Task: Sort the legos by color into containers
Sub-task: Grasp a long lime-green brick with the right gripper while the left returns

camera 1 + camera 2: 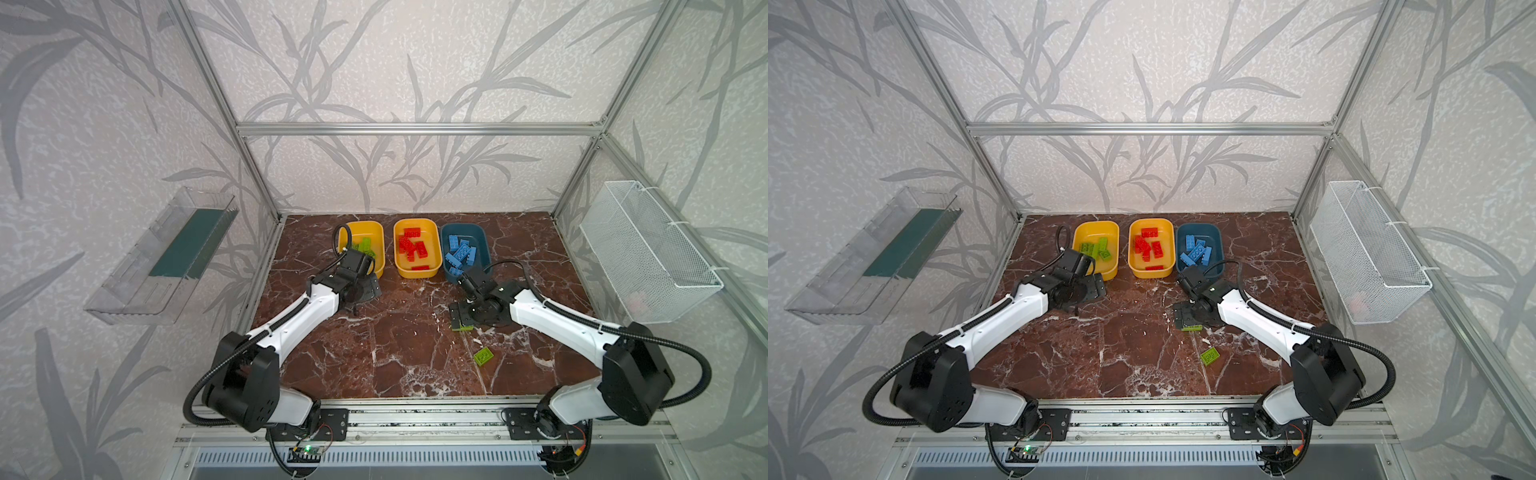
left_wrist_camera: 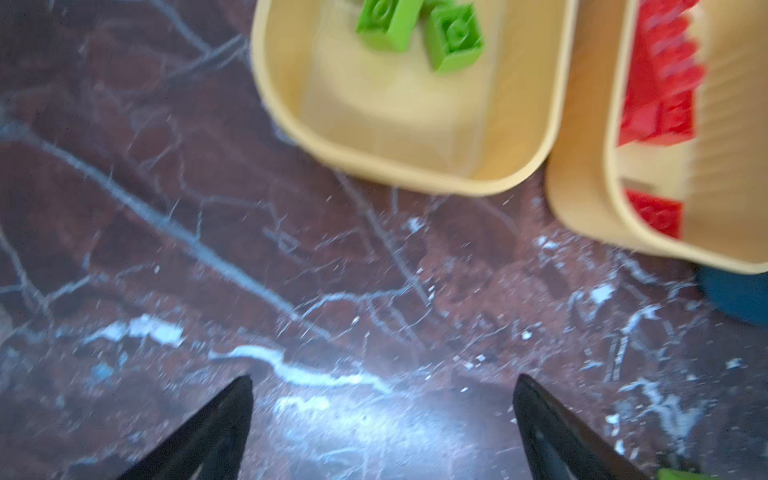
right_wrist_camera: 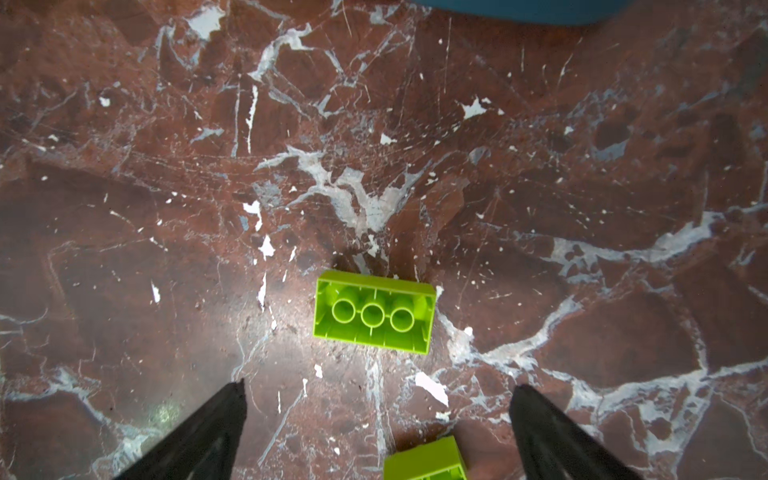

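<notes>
Three containers stand in a row at the back. A yellow tub (image 1: 360, 227) holds lime legos (image 1: 365, 245), the middle yellow tub (image 1: 415, 272) holds red legos (image 1: 413, 245), and the teal tub (image 1: 478, 237) holds blue legos (image 1: 461, 251). My left gripper (image 2: 384, 377) hangs open and empty over bare table, just in front of the lime tub (image 2: 395, 124). Further right, my right gripper (image 3: 379, 384) is open low over the table. An upturned lime lego (image 3: 374, 311) lies just ahead of its fingertips. A further lime lego (image 1: 483, 356) lies nearer the front.
A clear plastic tray (image 1: 162, 257) hangs on the left wall and a white wire basket (image 1: 648, 253) on the right wall. Aluminium frame posts stand at the corners of the brown marble table (image 1: 395, 353). The arm bases sit along the front rail.
</notes>
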